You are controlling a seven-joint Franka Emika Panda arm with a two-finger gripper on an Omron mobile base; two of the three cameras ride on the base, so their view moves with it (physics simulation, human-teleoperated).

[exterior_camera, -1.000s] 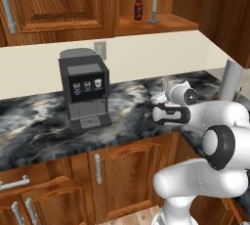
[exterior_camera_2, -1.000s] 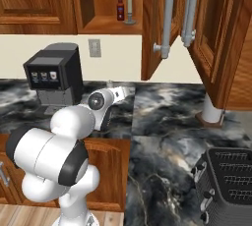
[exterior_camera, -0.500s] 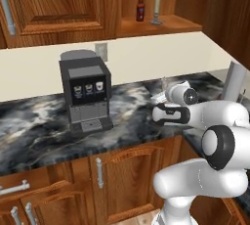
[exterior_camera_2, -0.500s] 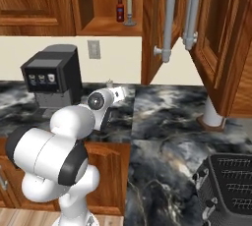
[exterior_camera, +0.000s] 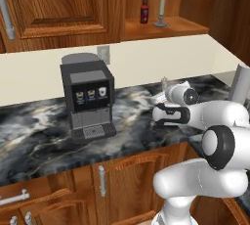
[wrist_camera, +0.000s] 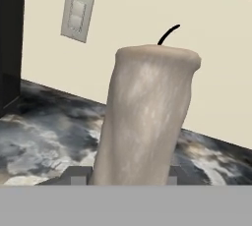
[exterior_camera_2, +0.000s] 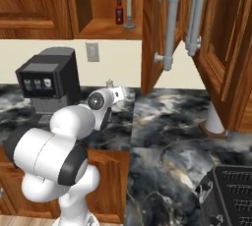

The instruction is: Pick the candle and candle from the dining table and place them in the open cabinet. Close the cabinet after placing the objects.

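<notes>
Waxy and stiff, the stubby candle (wrist_camera: 147, 117) sits clamped low between your gripper (wrist_camera: 120, 175) fingers, in the centre of the hand view. It looks light but slick, so hold it near the base. The thin candle (exterior_camera: 162, 12) already stands in the cabinet (exterior_camera_2: 98, 26).

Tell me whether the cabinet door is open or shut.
Open: the cabinet door swings outward, showing the thin candle and bottle on the shelf.
</notes>
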